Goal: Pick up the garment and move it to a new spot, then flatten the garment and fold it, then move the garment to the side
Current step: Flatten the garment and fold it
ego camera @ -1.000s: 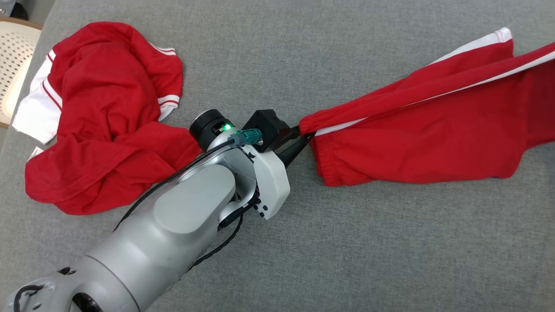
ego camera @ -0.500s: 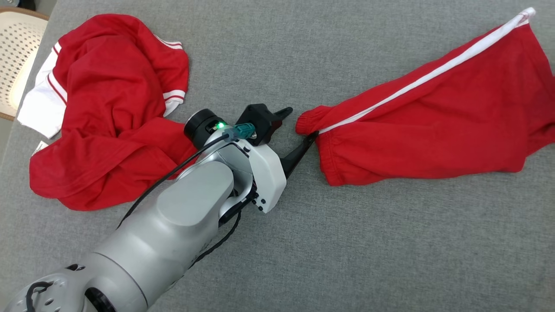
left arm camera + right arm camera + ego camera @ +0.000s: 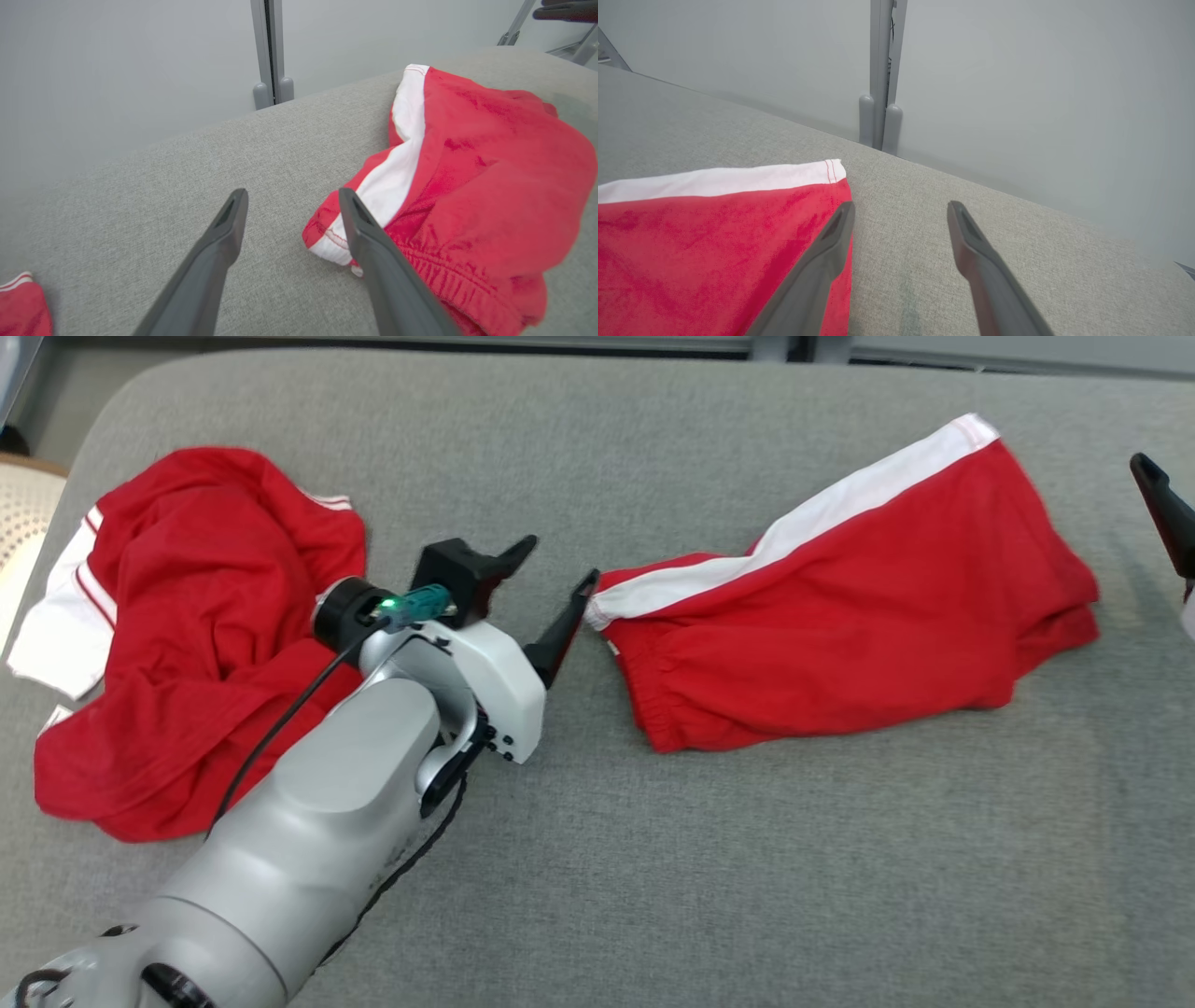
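I see the red shorts (image 3: 840, 616) lying loosely flat on the grey cushion (image 3: 747, 859), white side stripe (image 3: 840, 509) on the far edge and the waistband end pointing toward the left gripper (image 3: 560, 560). That gripper sits just beside the waistband corner with its fingers spread wide and nothing between them, one fingertip right at the fabric. My right gripper (image 3: 902, 205) is near the shorts' hem end, fingers likewise parted and empty, and a crumpled red shirt (image 3: 187, 635) lies well apart from the shorts, beyond the left arm.
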Controlling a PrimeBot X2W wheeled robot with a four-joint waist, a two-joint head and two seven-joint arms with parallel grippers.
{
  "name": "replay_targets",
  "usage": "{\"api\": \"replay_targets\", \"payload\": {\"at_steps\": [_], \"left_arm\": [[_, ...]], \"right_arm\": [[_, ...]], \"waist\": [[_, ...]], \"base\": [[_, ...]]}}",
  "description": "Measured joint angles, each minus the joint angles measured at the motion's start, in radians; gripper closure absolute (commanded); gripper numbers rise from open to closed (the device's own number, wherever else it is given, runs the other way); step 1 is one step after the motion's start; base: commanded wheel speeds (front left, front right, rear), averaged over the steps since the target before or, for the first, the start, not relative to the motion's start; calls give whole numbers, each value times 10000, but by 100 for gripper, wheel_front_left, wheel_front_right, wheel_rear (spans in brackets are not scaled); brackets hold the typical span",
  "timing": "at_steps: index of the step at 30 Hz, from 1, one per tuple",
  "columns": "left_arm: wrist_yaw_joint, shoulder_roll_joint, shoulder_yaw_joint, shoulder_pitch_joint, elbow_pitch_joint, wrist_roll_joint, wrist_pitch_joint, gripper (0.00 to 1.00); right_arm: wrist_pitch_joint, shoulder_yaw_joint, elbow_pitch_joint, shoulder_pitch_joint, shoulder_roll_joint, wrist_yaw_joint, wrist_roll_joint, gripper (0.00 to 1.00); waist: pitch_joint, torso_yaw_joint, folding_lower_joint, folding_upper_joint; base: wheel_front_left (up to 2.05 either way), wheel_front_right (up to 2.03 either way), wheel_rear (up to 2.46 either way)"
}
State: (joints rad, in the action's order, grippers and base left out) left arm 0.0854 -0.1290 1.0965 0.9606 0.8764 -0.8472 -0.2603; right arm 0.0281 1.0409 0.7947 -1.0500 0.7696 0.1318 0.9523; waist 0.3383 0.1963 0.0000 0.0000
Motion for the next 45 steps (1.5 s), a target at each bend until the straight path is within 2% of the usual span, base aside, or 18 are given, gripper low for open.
{"api": "replay_targets", "payload": {"at_steps": [4,9,11,14,20,26,29,30,32,37,39,45], "left_arm": [[-301,-341,-757,-305,-447,81,-15,0],[-809,-809,-2176,-1197,-1615,546,-17,0],[-1095,-924,-2844,-1674,-2291,972,-17,0],[-1383,-907,-3758,-2577,-3369,1674,-36,0],[-1810,-635,-5634,-4568,-5133,3241,-33,0],[-1682,107,-7482,-6429,-6268,4420,-38,0],[-1409,430,-8259,-7192,-6663,4892,-38,0],[-1168,583,-8623,-7672,-6740,5070,-38,0],[-970,696,-8916,-8054,-6757,5227,-36,0],[-660,777,-9160,-8392,-6740,5463,-36,0],[-533,779,-9058,-8425,-6727,5499,-36,0],[-575,800,-8625,-8381,-6692,5267,-36,0]], "right_arm": [[1599,-441,372,348,-499,0,157,0],[2288,-1089,157,919,-976,-8,65,0],[2311,-2150,-326,1146,-1035,-8,-477,0],[2359,-3841,-1463,2035,-1175,-10,-1985,0],[2359,-6949,-3503,5111,-2403,-10,-4121,0],[2359,-8381,-4815,7302,-3708,-10,-5354,0],[2359,-8849,-5055,7989,-4282,-10,-5538,0],[2359,-9064,-5116,8335,-4585,-10,-5599,0],[2359,-9171,-5072,8587,-4813,-10,-5616,0],[2357,-9309,-4445,8847,-5162,-10,-5267,0],[2357,-9361,-4040,8844,-5325,-10,-4786,0],[1722,-9536,-2924,8316,-5415,-10,-3248,0]], "waist": [[-479,-322,0,0],[-1092,-762,0,0],[-1324,-938,-1,0],[-1629,-1186,0,1],[-2096,-1526,0,1],[-2368,-1734,0,0],[-2424,-1756,0,1],[-2444,-1744,-1,0],[-2447,-1718,0,1],[-2407,-1550,0,0],[-2380,-1410,0,0],[-2243,-902,0,1]], "base": [[0,0,0],[0,0,0],[0,0,0],[0,0,0],[0,0,0],[0,0,0],[0,0,0],[0,0,0],[0,0,0],[0,0,0],[0,0,0],[0,0,0]]}}
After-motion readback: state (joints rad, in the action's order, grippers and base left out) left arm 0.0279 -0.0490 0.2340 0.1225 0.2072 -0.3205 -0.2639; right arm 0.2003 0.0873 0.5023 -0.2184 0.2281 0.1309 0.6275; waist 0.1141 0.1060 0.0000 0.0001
